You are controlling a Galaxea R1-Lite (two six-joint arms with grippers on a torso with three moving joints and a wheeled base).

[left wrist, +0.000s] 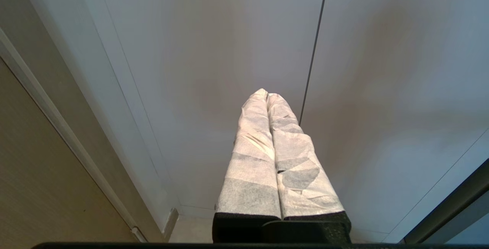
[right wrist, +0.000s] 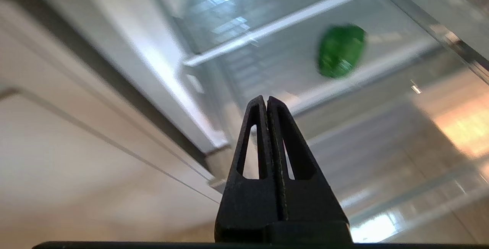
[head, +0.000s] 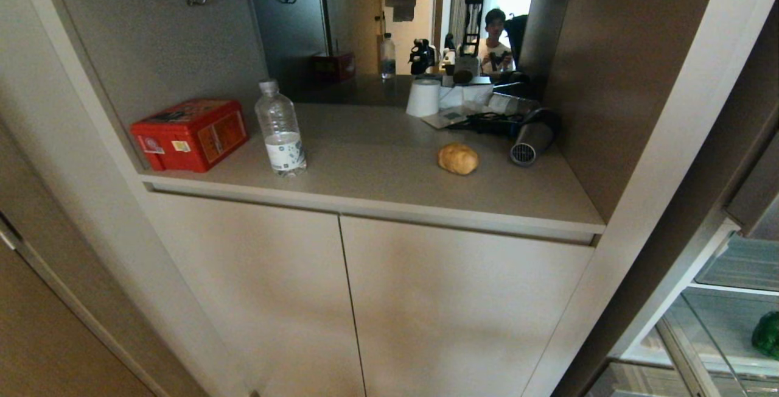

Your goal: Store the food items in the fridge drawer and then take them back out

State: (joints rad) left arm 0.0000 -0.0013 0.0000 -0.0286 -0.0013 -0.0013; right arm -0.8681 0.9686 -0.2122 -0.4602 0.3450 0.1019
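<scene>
A golden-brown roundish lump (head: 457,159) lies on the countertop (head: 377,184), right of its middle. The green bell pepper (head: 768,334) lies inside the open fridge drawer (head: 718,290) at the lower right edge of the head view. In the right wrist view the pepper (right wrist: 341,50) shows blurred on the drawer's pale floor, beyond its clear rim (right wrist: 290,18). My right gripper (right wrist: 266,98) is shut and empty, well short of the pepper. My left gripper (left wrist: 266,94), wrapped in white, is shut and empty and faces the cabinet doors (left wrist: 214,50). Neither gripper shows in the head view.
A red tin box (head: 190,134) and a clear water bottle (head: 280,129) stand on the counter's left. A white roll (head: 423,97), cables and a dark hair dryer (head: 532,136) crowd the back right. A mirror behind reflects a person. Cabinet doors (head: 365,299) are shut below.
</scene>
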